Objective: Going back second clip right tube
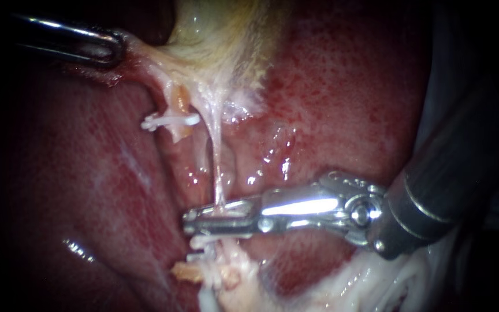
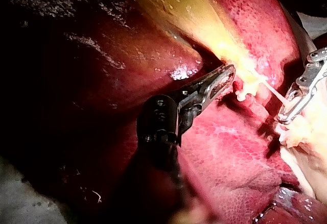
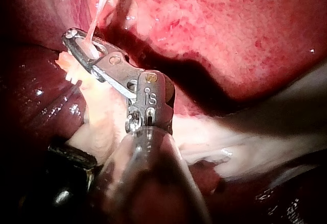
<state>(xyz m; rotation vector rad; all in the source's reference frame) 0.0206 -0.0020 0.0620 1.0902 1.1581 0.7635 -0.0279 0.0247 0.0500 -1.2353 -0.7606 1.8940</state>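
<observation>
1. While the liver fills the endoscope view as a wet red bed, the yellow gallbladder hangs in from 12 o'clock.
2. Coming in from 2 o'clock on a thick dark shaft, the right instrument lies level just below centre and points to 9 o'clock. Its end effector sits around the right tube. Whether it is clenched on the tube or released cannot be told from any view.
3. At 10 o'clock, the left instrument has its end effector clenched on the gallbladder's edge, and the tissue is drawn taut toward that corner.
4. From the gallbladder's neck, the right tube runs as a thin, pale, stretched strand toward 6 o'clock and enters the right instrument's end effector. The right wrist view shows the same strand meeting that tip.
5. An upper clip, white, crosses a short stub at 11 o'clock from centre, just beside the tube. A lower clip, also white, lies against the end effector's 6 o'clock side, where the tube meets the pale tissue below.
6. Judged from this, the step in hand is the withdrawal after clipping. The next move calls for a fully released end effector, then a straight retreat toward 2 o'clock. Neither the taut strand nor the lower clip should be dragged along.
</observation>
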